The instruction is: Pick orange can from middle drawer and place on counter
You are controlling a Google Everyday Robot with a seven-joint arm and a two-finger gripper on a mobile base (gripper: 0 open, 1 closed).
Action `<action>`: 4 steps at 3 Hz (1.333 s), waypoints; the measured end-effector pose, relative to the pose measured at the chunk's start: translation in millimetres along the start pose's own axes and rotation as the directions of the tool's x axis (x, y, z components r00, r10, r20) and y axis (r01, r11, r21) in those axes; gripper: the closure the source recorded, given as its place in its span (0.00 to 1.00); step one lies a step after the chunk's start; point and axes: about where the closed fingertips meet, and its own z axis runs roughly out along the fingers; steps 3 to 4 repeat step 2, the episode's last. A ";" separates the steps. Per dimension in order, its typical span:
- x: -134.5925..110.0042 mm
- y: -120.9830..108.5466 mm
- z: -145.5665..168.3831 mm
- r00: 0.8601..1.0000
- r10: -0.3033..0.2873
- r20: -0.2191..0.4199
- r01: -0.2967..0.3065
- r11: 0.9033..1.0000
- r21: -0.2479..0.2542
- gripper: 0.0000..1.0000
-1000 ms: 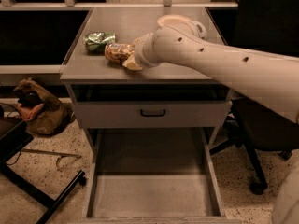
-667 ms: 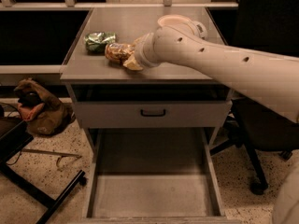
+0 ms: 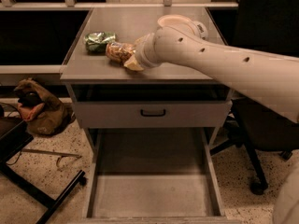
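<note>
Gripper, its grasp impossible to tell, rests on the counter touching the orange can, dented and coppery. Just beyond lies a green can; below, the middle drawer stands open.

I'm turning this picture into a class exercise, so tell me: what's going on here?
The robot's arm reaches across the counter, with its end effector right at the orange can. The can sits on the countertop beside a green can. Whether the can is actually gripped cannot be told. Below, the middle drawer is pulled open with no can in it, and the drawer front above it is closed.
</note>
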 end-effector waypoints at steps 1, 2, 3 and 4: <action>0.0 0.0 0.0 1.000 0.000 0.000 0.000 1.000 0.000 0.00; 0.0 0.0 0.0 1.000 0.000 0.000 0.000 1.000 0.000 0.00; 0.0 0.0 0.0 1.000 0.000 0.000 0.000 1.000 0.000 0.00; 0.0 0.0 0.0 1.000 0.000 0.000 0.000 1.000 0.000 0.00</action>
